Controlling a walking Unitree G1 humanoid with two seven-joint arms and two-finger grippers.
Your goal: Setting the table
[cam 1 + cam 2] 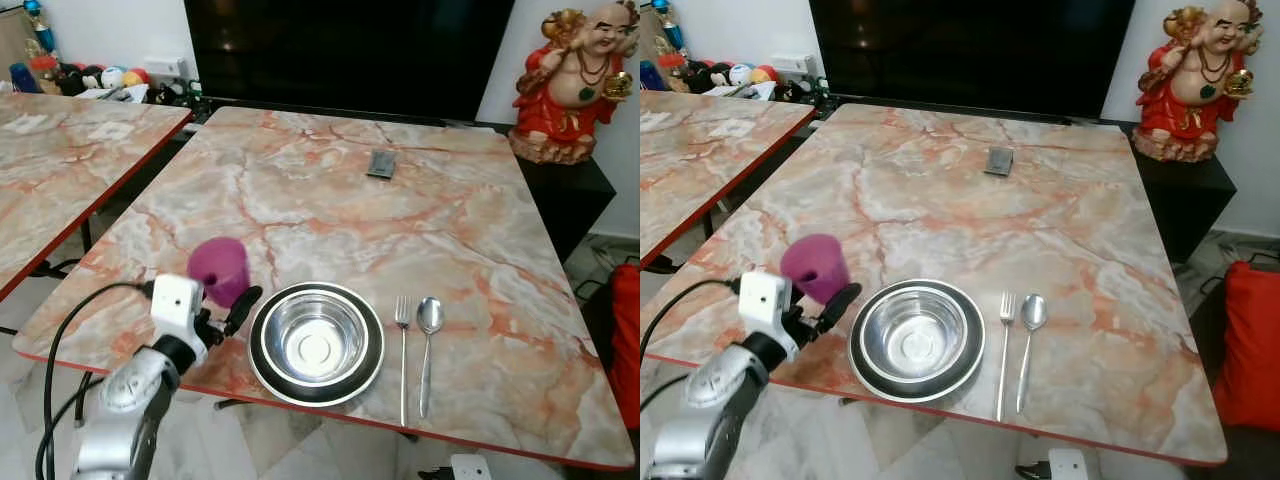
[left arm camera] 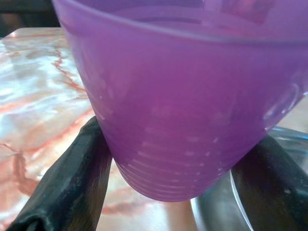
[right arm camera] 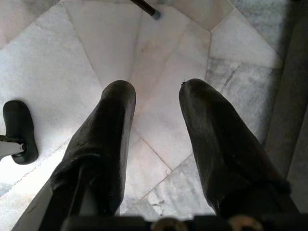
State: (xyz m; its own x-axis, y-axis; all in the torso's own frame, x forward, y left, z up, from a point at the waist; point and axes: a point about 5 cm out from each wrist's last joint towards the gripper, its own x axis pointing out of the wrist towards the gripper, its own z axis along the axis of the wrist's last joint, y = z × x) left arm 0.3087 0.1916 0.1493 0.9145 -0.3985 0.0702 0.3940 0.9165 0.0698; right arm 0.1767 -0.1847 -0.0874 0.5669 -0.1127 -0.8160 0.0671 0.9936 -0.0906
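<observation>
I see a translucent purple cup (image 1: 219,271), a silver bowl (image 1: 316,338) on a black plate (image 1: 262,369), and a silver fork (image 1: 403,345) and spoon (image 1: 428,340). Table (image 1: 470,230): grey-peach marble pattern, orange veins, red edge. Gripper fingers (image 2: 72,183) black.

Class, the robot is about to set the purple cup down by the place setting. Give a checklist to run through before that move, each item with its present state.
1. Left hand grips the purple cup on both sides: ok.
2. Cup upright: ok.
3. Cup off the steel bowl: ok.
4. Bare marble table behind the cup: ok.
5. Fork and spoon away from the cup: ok.
6. Right hand idle over the floor: ok.
</observation>
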